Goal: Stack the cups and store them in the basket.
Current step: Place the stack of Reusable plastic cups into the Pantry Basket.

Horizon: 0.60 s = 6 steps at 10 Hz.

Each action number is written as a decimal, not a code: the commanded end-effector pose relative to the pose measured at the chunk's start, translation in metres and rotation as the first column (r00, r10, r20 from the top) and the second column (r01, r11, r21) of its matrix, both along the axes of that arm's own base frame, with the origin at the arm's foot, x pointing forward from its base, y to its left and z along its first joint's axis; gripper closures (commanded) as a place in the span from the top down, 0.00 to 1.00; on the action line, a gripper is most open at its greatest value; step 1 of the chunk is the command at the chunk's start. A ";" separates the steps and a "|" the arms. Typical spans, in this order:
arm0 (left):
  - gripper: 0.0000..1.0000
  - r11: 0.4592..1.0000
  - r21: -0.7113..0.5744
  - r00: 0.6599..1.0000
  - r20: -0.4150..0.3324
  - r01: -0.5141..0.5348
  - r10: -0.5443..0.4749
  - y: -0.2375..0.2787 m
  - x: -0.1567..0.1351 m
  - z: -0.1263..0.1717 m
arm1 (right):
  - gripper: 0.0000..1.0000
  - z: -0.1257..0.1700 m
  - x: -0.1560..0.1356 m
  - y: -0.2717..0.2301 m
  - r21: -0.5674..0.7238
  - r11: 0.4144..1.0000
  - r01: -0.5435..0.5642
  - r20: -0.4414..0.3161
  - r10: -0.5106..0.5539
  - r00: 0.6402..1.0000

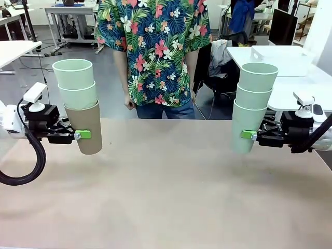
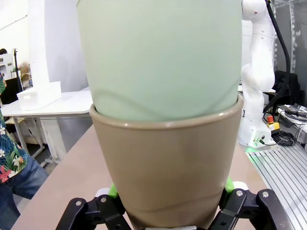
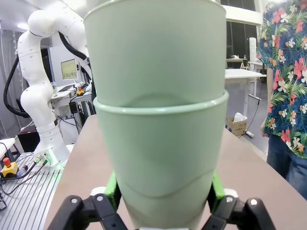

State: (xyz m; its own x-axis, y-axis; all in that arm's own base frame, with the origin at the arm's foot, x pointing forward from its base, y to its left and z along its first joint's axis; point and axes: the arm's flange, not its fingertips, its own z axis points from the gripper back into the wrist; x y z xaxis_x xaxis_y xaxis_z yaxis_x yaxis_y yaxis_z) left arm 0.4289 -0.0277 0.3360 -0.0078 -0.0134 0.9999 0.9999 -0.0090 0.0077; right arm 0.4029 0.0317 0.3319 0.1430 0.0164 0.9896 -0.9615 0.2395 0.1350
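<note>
At the left of the front view my left gripper (image 1: 83,135) is shut on a stack of three cups held upright above the table: a tan-brown cup (image 1: 86,129) at the bottom with two mint green cups (image 1: 75,85) nested in it. The left wrist view shows the brown cup (image 2: 168,177) between the green pads, a mint cup (image 2: 160,57) inside it. On the right, my right gripper (image 1: 248,134) is shut on a stack of three mint green cups (image 1: 251,104), also upright and off the table; the right wrist view shows that stack (image 3: 160,158). The basket is out of view.
A person in a floral shirt (image 1: 155,46) stands at the table's far edge, hands down at the sides. The tan tabletop (image 1: 166,192) lies between the two arms. White tables and a chair stand behind.
</note>
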 end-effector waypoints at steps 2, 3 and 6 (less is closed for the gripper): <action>0.85 1.000 -0.005 1.000 0.001 0.004 -0.004 0.000 -0.001 0.006 | 0.86 0.004 0.001 0.001 0.004 1.000 0.007 0.008 -0.007 1.000; 0.85 1.000 -0.005 1.000 0.001 0.004 -0.004 0.000 -0.001 0.006 | 0.86 0.004 0.001 0.001 0.004 1.000 0.007 0.008 -0.007 1.000; 0.85 1.000 -0.005 1.000 0.001 0.004 -0.004 0.000 -0.001 0.006 | 0.86 0.004 0.001 0.001 0.004 1.000 0.007 0.008 -0.007 1.000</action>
State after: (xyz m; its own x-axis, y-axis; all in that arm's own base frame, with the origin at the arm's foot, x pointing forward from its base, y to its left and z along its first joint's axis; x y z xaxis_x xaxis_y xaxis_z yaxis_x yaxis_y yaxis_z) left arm 0.4289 -0.0277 0.3360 -0.0078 -0.0134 0.9999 0.9999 -0.0090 0.0077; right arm 0.4029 0.0317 0.3319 0.1430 0.0164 0.9896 -0.9615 0.2395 0.1350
